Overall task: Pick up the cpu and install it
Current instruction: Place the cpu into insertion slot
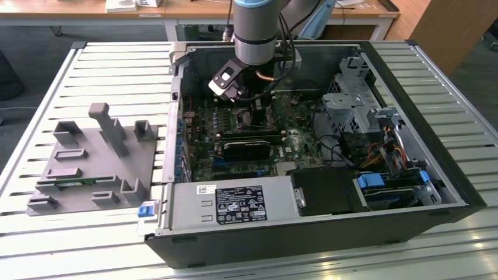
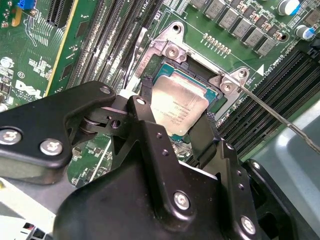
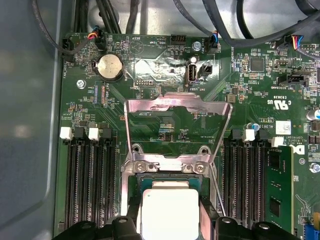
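Pinched the flat square silver cpu by two side edges in the black end effector, over the open metal socket. Seemed light, stiff, slippery, breakable.

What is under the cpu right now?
The open socket on the motherboard: its dark rim shows around the cpu, with the load plate flipped back. The socket's contacts are covered by the chip.

The cpu is a small flat square with a pale silver-grey metal top and a thin darker rim. It lies level in the open socket on the motherboard. The gripper closes on two opposite edges.
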`<state>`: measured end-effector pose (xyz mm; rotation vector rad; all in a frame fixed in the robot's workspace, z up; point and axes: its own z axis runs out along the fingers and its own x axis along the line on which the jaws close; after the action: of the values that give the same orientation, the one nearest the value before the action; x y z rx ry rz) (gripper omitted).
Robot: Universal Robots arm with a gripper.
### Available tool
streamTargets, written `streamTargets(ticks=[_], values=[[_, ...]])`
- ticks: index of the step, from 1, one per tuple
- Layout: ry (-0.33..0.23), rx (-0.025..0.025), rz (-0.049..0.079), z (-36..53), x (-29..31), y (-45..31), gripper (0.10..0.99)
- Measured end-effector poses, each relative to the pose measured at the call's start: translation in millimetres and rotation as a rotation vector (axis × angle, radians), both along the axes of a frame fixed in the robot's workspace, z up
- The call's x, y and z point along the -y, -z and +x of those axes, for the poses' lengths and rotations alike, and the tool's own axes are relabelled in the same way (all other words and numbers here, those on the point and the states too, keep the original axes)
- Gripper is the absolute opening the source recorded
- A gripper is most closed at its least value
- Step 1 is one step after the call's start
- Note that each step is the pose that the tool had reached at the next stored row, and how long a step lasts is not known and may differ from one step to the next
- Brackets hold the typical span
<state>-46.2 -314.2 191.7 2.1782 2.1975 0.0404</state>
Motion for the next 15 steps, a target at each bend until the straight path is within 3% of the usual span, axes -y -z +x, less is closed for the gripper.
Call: streamTargets(ticks=[8, 10, 11, 15], values=[[0.000, 0.0005, 0.000, 0.1, -0.1, 0.2, 0.541], [0.000, 0.0005, 0.001, 0.1, -0.1, 0.2, 0.553], [0.000, 0.0004, 0.001, 0.1, -0.1, 0.2, 0.612], [0.000, 0.0000, 0.000, 0.0, 0.0, -0.1, 0.612]])
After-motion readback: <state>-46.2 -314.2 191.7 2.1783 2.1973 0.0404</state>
